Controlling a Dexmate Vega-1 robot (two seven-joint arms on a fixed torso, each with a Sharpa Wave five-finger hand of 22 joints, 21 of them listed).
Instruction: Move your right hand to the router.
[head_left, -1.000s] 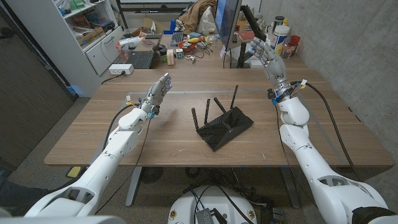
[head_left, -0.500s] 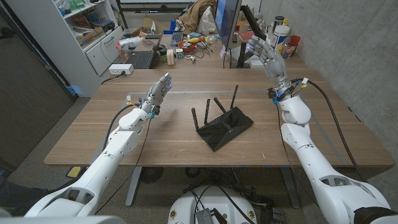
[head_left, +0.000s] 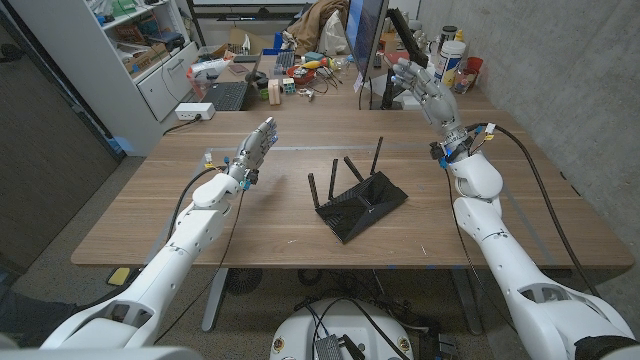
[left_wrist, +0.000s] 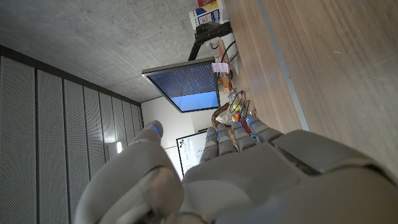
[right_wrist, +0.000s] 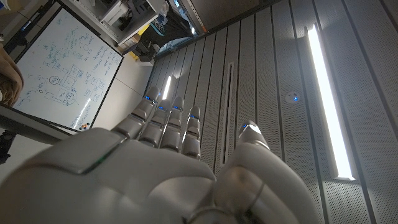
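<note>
The black router (head_left: 360, 205) with several upright antennas lies in the middle of the wooden table (head_left: 160, 220). My right hand (head_left: 423, 88) is raised above the table's far right part, fingers apart and holding nothing, well behind and to the right of the router. In the right wrist view my right hand (right_wrist: 161, 162) points its fingers up at the ceiling. My left hand (head_left: 256, 147) hovers over the left half of the table, fingers straight, holding nothing, left of the router. The left wrist view shows the palm side of my left hand (left_wrist: 249, 180) beside the table top.
Behind the table stand a monitor (head_left: 366, 45), bottles and cups (head_left: 455, 55) at the far right, and a cluttered desk with a keyboard (head_left: 225, 95). A white shelf unit (head_left: 140, 50) stands at the far left. A grey wall runs along the right.
My right hand has drifted a little to the left and tilted slightly. The left hand and the router have stayed put.
</note>
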